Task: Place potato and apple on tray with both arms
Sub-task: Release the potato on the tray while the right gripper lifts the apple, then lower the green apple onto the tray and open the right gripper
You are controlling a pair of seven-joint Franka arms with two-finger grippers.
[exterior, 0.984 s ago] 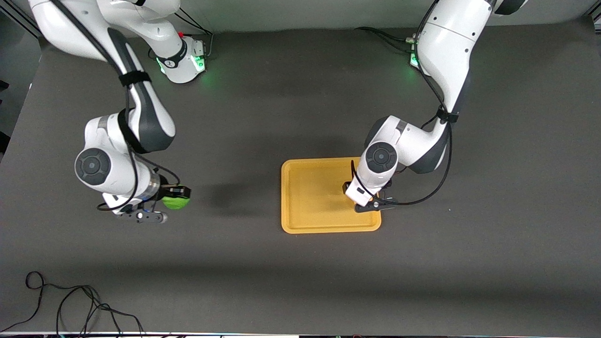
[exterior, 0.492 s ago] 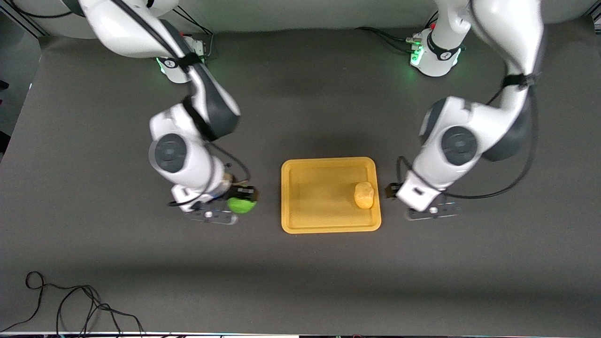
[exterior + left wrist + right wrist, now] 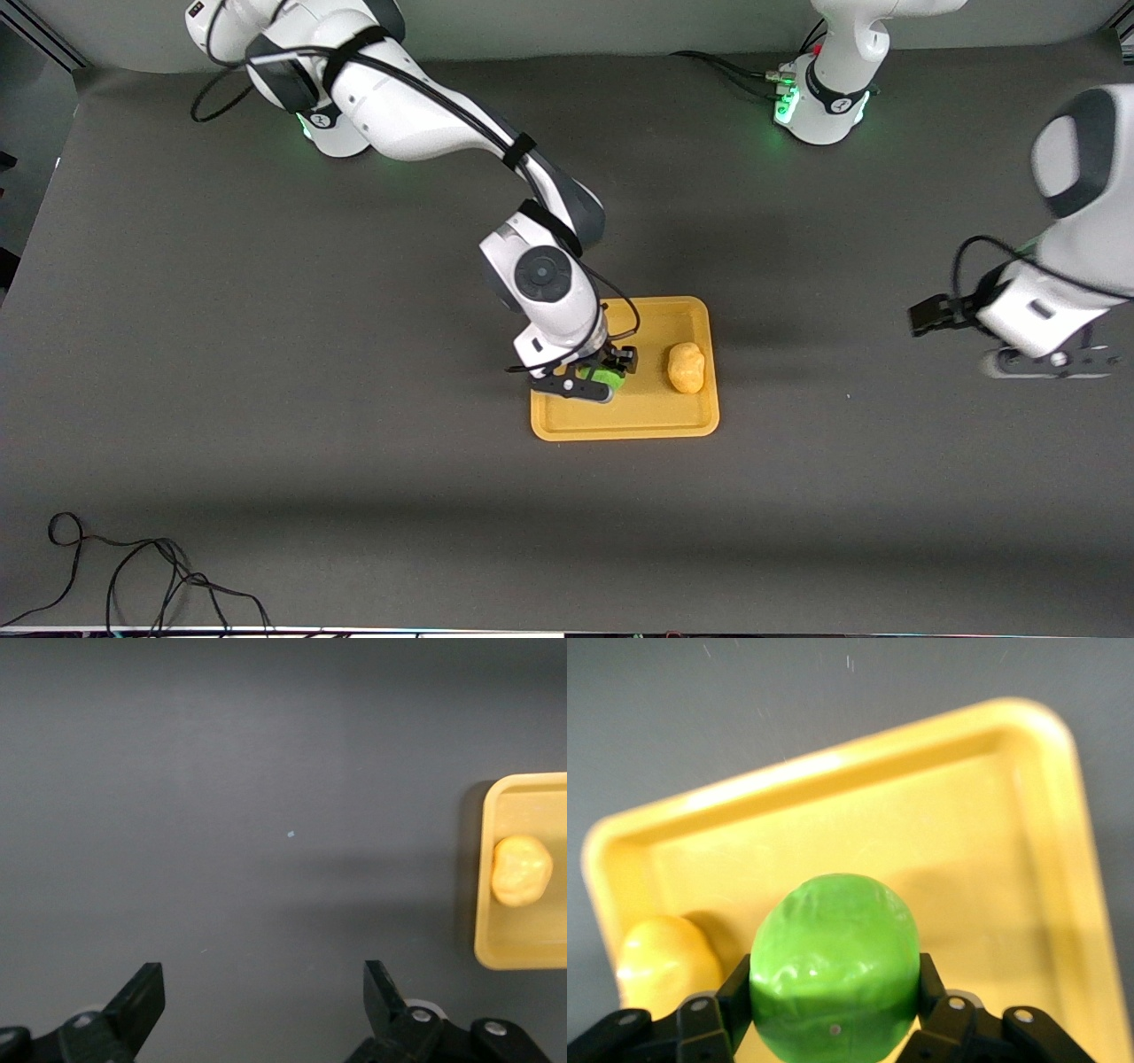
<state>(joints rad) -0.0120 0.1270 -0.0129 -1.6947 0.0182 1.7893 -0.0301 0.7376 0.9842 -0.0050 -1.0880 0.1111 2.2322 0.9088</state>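
The orange-yellow tray point(image 3: 647, 416) lies mid-table. The yellow-orange potato point(image 3: 686, 368) rests in it, at the side toward the left arm's end. My right gripper point(image 3: 613, 370) is shut on the green apple point(image 3: 608, 377) and holds it over the tray's middle. In the right wrist view the apple point(image 3: 833, 966) sits between the fingers of my right gripper point(image 3: 833, 997), above the tray point(image 3: 966, 842), with the potato point(image 3: 664, 961) beside it. My left gripper point(image 3: 926, 317) is open and empty over bare table toward the left arm's end. In the left wrist view that gripper point(image 3: 263, 1001) faces the table, with the tray point(image 3: 523, 952) and potato point(image 3: 521, 870) off to one side.
A black cable point(image 3: 133, 576) loops on the table at the corner nearest the front camera, at the right arm's end. More cables point(image 3: 735, 71) run by the left arm's base.
My right arm has carried the apple from the right arm's end to over the tray. My left gripper has let go of the potato on the tray and drawn away toward its own end.
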